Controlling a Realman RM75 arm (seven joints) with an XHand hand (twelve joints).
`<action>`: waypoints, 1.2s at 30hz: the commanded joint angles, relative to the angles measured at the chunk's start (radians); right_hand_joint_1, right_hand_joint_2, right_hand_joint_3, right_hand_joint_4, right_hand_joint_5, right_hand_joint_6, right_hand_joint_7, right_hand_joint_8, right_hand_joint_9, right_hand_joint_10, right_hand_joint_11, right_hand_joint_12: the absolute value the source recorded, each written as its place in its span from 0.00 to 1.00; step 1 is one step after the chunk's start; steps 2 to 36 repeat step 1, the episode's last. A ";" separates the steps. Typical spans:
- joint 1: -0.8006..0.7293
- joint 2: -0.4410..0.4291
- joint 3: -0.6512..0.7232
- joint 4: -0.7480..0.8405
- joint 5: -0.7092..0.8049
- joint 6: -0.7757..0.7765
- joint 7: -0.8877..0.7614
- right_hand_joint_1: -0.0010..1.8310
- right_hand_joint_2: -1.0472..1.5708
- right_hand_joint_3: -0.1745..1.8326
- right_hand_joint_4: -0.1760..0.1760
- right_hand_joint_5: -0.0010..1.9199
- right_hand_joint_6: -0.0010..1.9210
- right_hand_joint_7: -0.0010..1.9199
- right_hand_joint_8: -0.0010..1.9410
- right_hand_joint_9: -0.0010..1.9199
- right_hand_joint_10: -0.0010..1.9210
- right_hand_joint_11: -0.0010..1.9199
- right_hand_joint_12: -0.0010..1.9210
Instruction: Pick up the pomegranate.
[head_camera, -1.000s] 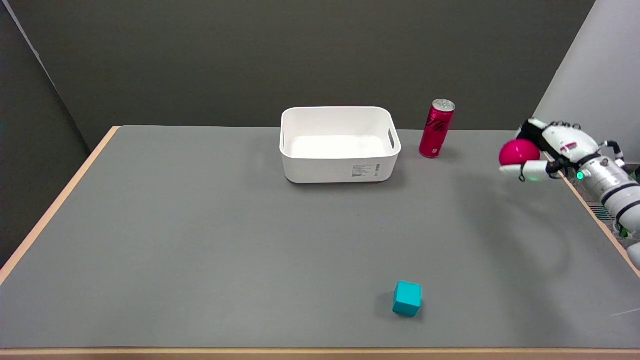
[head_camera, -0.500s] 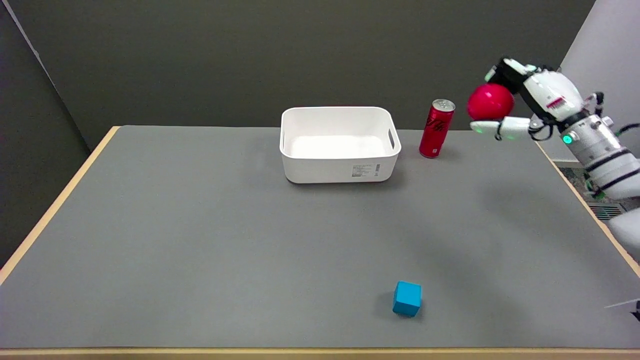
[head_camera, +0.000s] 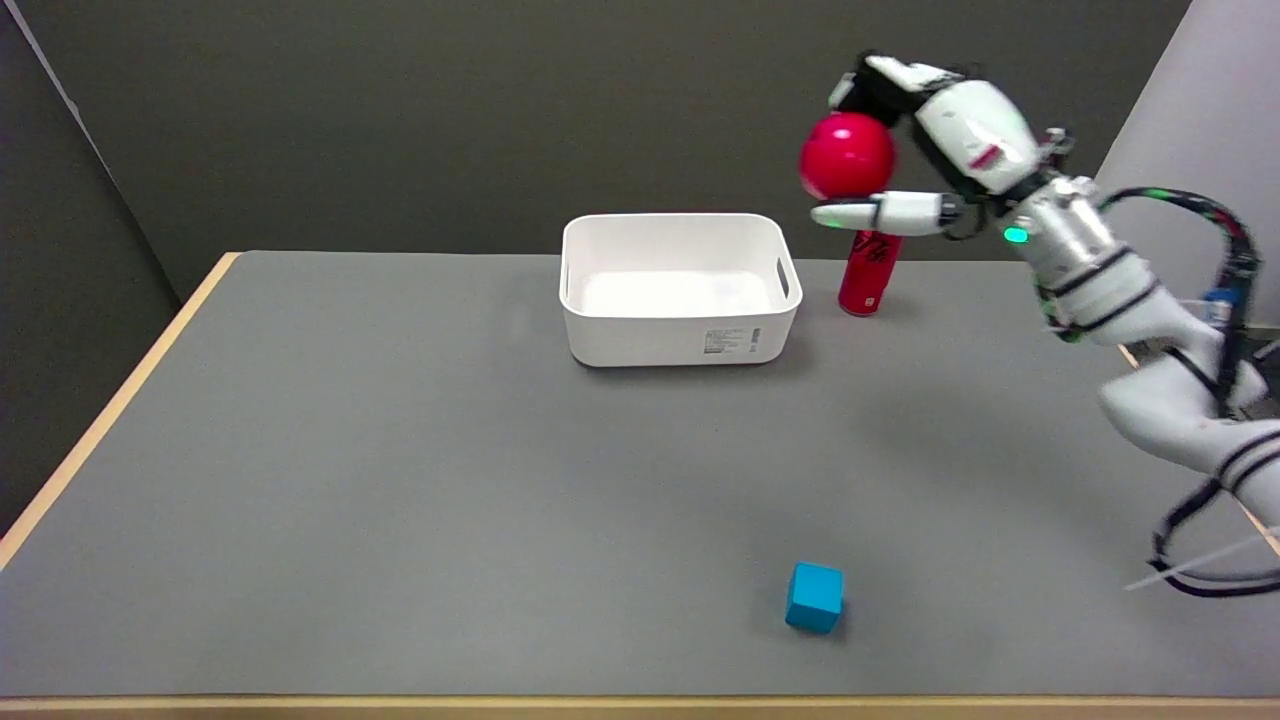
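A round, glossy red pomegranate (head_camera: 846, 156) hangs high above the table's back, right of centre, held in my right hand (head_camera: 925, 140). The fingers curl over its top and back, and the thumb runs beneath it. The fruit is above and just left of a red can, to the right of the white bin. My white arm reaches in from the lower right edge of the picture.
A white rectangular bin (head_camera: 679, 287) with nothing in it stands at the back middle of the grey table (head_camera: 400, 480). A red drink can (head_camera: 868, 270) stands upright just right of it, partly behind my thumb. A teal cube (head_camera: 814, 597) lies near the front edge.
My right hand has carried the pomegranate up and to the left, from low by the table's right edge to high above the can. The other things have stayed put.
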 joint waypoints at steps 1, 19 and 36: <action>0.370 -0.194 -0.363 -0.010 -0.210 -0.292 -0.083 0.63 0.87 0.17 0.05 0.23 0.89 0.41 0.70 0.33 0.61 0.25 0.80; 0.370 -0.194 -0.363 -0.010 -0.210 -0.292 -0.083 0.63 0.87 0.17 0.05 0.23 0.89 0.41 0.70 0.33 0.61 0.25 0.80; 0.370 -0.194 -0.363 -0.010 -0.210 -0.292 -0.083 0.63 0.87 0.17 0.05 0.23 0.89 0.41 0.70 0.33 0.61 0.25 0.80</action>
